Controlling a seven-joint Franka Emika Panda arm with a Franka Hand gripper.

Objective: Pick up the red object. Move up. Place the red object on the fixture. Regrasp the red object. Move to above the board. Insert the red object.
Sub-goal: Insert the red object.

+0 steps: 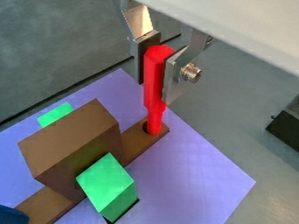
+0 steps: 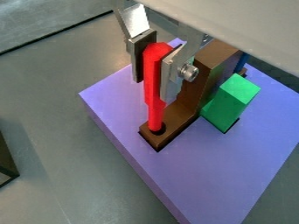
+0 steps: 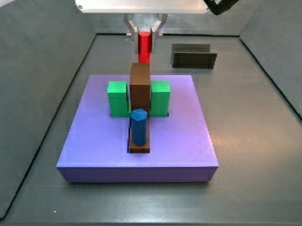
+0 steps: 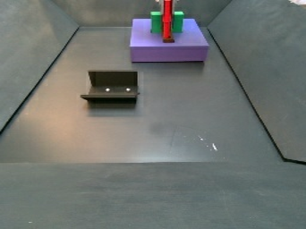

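Floor: dark grey floor (image 4: 156, 125) with grey walls around it; everything stands on it.
Board: one purple board (image 3: 88, 141), a big flat square slab, near the far end of the floor in a side view (image 4: 185, 49).
Green blocks: two green blocks (image 3: 118, 99) on the board, one on each side of the brown block.
Brown block: one long brown block (image 3: 140, 88) down the middle of the board, with a tall part and a low part that has holes.
Blue peg: one blue peg (image 3: 139, 126), standing upright in the low part of the brown block.
Red stick: one red stick (image 1: 155, 87), standing straight up and down, long way pointing up. Its bottom end sits in a hole at the end of the brown block; its top end is between the fingers.
Gripper: one gripper (image 1: 156, 54), right above the end of the brown block, over the board. Its silver fingers (image 2: 172, 72) press on the top of the red stick from both sides, so the jaws are pinching the stick.
Fixture: one small dark fixture (image 4: 111, 87), alone on the floor, well apart from the board.
Wrist views only: the hole around the bottom of the stick (image 2: 153, 87) shows up close.
Side views only: the fixture shows whole, the blue peg shows clearly, and the stick (image 3: 145, 46) peeks up behind the brown block.
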